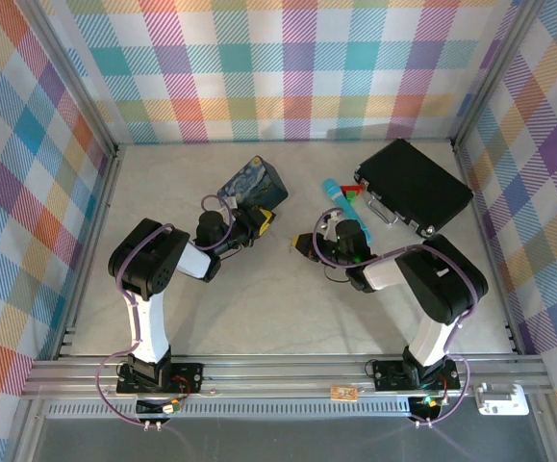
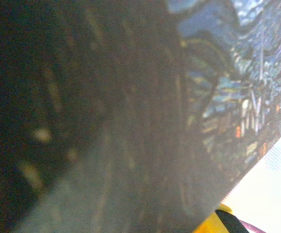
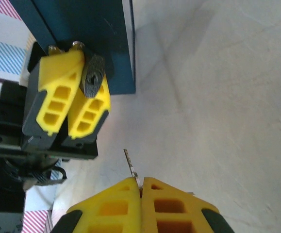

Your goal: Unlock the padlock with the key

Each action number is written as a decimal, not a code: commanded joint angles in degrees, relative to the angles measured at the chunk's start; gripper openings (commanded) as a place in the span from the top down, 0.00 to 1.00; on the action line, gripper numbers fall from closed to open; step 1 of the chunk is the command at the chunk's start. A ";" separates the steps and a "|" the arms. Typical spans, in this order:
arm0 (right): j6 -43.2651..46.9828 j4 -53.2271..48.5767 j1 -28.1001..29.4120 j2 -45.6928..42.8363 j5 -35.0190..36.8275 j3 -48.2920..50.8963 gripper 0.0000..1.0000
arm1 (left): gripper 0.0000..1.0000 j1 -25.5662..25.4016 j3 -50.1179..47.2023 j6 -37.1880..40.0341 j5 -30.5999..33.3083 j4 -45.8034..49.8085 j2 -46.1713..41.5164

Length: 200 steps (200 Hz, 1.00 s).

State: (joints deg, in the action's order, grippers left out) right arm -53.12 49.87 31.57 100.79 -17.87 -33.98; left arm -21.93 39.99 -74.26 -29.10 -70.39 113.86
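Note:
In the right wrist view my left gripper (image 3: pixel 84 68) is shut on the small black padlock (image 3: pixel 94 75), whose keyhole end faces my right gripper. My right gripper (image 3: pixel 141 182) is shut on the thin key (image 3: pixel 129 161); the blade sticks out from the yellow fingertips toward the padlock, with a gap of table between them. From above, the left gripper (image 1: pixel 259 223) sits against the blue painted tin (image 1: pixel 254 183) and the right gripper (image 1: pixel 302 247) is just right of it. The left wrist view is pressed close to the tin (image 2: pixel 237 73), with a yellow finger (image 2: pixel 213 224) at the bottom edge.
A black case (image 1: pixel 413 185) lies at the back right, with a turquoise cylinder (image 1: pixel 341 200) beside it, just behind my right wrist. Plaid walls (image 1: pixel 28 192) close in the table on three sides. The tin's dark side (image 3: pixel 91 24) stands right behind the padlock.

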 commanded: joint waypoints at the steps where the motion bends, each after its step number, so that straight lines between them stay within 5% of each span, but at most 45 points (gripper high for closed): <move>1: -1.44 6.32 0.27 2.05 -0.85 -3.31 1.00 | 1.00 0.05 -0.99 -3.25 -1.96 -2.91 0.57; 200: -2.90 10.62 1.48 8.20 1.60 -7.58 1.00 | 1.00 -0.39 -0.52 -3.02 -1.41 -3.81 1.04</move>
State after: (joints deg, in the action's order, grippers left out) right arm -55.55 56.38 32.71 109.30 -17.82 -42.22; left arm -21.98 39.55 -75.72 -29.12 -72.27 113.91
